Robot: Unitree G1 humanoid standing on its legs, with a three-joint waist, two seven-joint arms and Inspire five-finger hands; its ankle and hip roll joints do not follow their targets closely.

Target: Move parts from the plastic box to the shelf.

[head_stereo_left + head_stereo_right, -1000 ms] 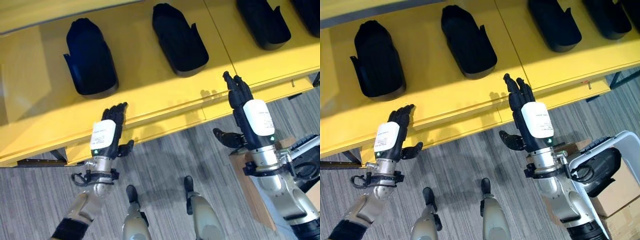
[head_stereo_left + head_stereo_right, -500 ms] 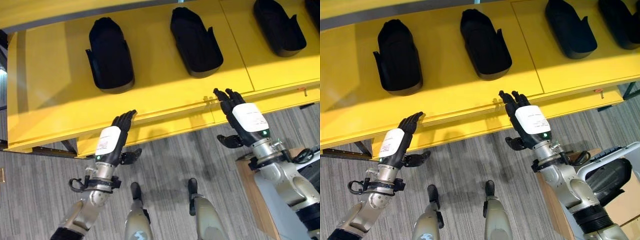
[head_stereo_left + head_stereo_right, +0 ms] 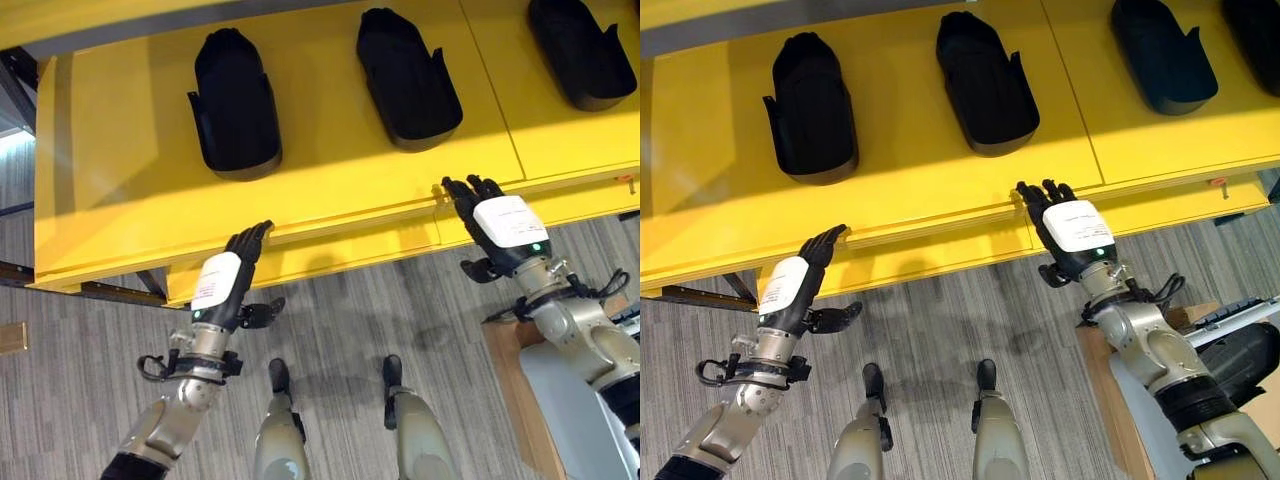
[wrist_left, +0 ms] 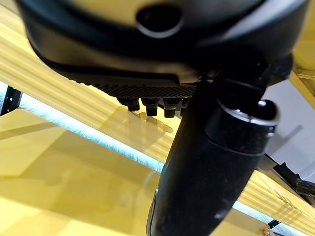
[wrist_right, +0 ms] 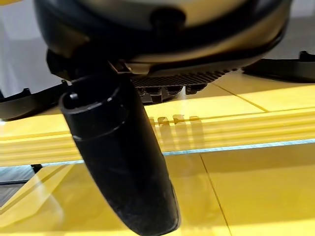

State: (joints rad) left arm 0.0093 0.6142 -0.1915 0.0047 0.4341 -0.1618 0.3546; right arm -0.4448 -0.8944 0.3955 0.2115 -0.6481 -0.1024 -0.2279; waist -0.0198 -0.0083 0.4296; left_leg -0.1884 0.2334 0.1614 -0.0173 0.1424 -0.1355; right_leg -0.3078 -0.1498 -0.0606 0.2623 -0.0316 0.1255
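Left robot hand [image 3: 222,285] flat and empty at the front edge of the yellow shelf [image 3: 110,130], fingers straight, thumb out to the side; right robot hand [image 3: 500,228] likewise flat and empty, fingertips reaching just over the same front edge further right. Nothing carried by either. At least four black parts resting on the shelf: left part [image 3: 236,103] well back from the left robot hand, middle part [image 3: 408,77] between the two hands and set back from the edge, right parts [image 3: 580,50] toward the far right corner. Pale box [image 3: 1200,330] with a dark part inside, low beside the right arm, probably the plastic box named in the task.

Risks from here, as judged: straight fingers so close to the shelf's front edge could knock or scrape it if either arm drops or swings without first drawing back. Right arm, turning toward the box, could clip the box rim or the brown carton [image 3: 510,385] beside it. Any forward drift of the right fingertips could nudge the middle part out of line. Free spots look narrow, so another part set down carelessly could strike its neighbours.
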